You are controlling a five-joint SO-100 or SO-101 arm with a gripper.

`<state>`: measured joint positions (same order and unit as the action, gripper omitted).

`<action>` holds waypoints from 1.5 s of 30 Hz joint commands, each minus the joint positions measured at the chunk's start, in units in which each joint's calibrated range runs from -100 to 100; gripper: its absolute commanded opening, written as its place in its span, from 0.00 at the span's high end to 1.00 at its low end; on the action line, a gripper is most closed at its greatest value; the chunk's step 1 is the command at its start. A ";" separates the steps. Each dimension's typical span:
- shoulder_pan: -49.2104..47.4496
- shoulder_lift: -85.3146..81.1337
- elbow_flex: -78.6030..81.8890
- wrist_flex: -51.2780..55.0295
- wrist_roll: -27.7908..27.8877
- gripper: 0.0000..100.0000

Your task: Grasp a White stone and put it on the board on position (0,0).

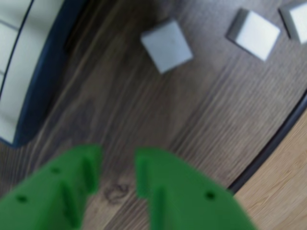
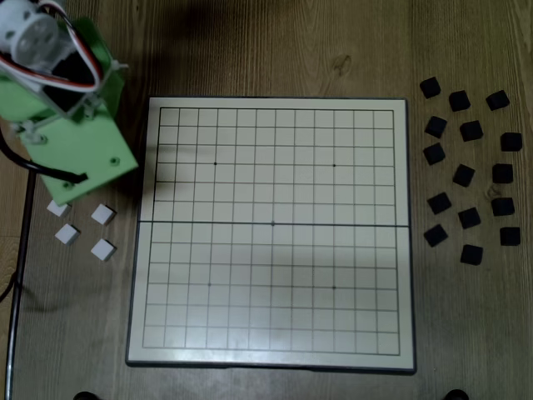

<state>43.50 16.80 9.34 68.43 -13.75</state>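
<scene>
In the wrist view my green gripper (image 1: 117, 160) fills the bottom edge, open, with only bare wood in the gap between its fingers. Three white stones lie beyond it: the nearest White stone (image 1: 166, 45) straight ahead, another (image 1: 253, 33) to its right, a third (image 1: 295, 19) cut off by the corner. The cream board (image 1: 21, 72) with its dark rim shows at the left edge. In the fixed view the green arm (image 2: 75, 154) hangs over the table left of the board (image 2: 271, 233), just above a cluster of white stones (image 2: 102, 214), partly covering one of them.
Several small black blocks (image 2: 466, 167) are scattered right of the board in the fixed view. A dark cable or strip (image 1: 273, 139) crosses the lower right of the wrist view, with lighter wood (image 1: 283, 191) beyond it. A thin rod (image 2: 17, 300) runs along the left edge.
</scene>
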 commanded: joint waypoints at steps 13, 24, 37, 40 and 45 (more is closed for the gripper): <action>-2.31 1.47 -0.94 -4.64 0.24 0.94; -3.40 3.93 -3.45 -5.55 0.29 0.92; -3.59 2.74 -5.77 -6.46 1.17 0.90; -3.95 2.06 -6.25 -6.62 0.88 0.89; -4.41 2.06 -6.44 -6.71 0.59 0.87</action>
<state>39.84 22.56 8.09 62.48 -13.06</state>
